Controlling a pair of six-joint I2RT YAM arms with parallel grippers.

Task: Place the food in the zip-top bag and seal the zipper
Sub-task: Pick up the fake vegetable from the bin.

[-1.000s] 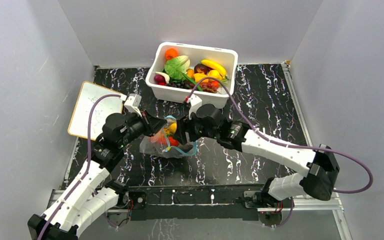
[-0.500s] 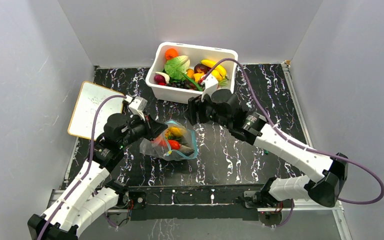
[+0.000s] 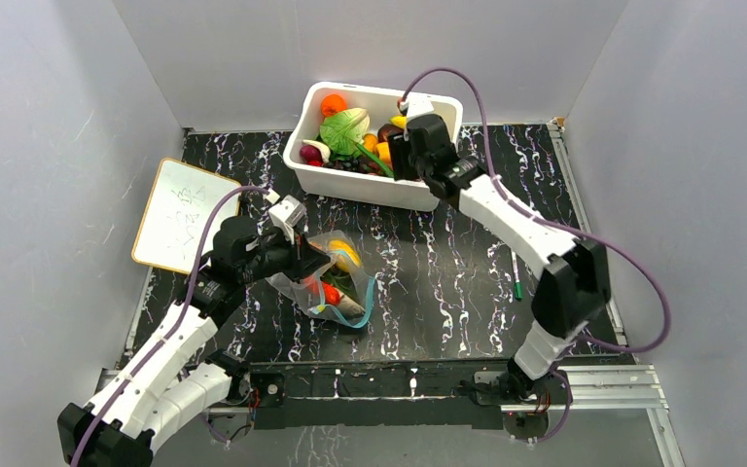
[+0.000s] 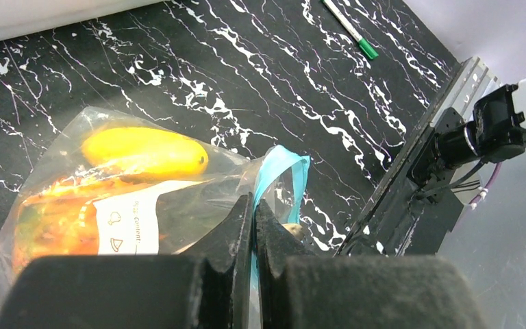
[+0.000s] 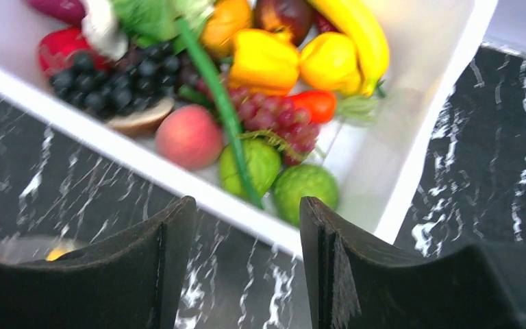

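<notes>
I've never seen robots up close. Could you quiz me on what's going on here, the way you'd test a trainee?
1. True or false: the left pincer is shut on the edge of the zip-top bag.
2. The right pincer hovers, open, above: A) the zip-top bag; B) the white tub; C) neither.
3. Fill in: the zipper along the bag's mouth is ____ in colour.

Key: 1 true; 2 B; 3 teal-blue.
</notes>
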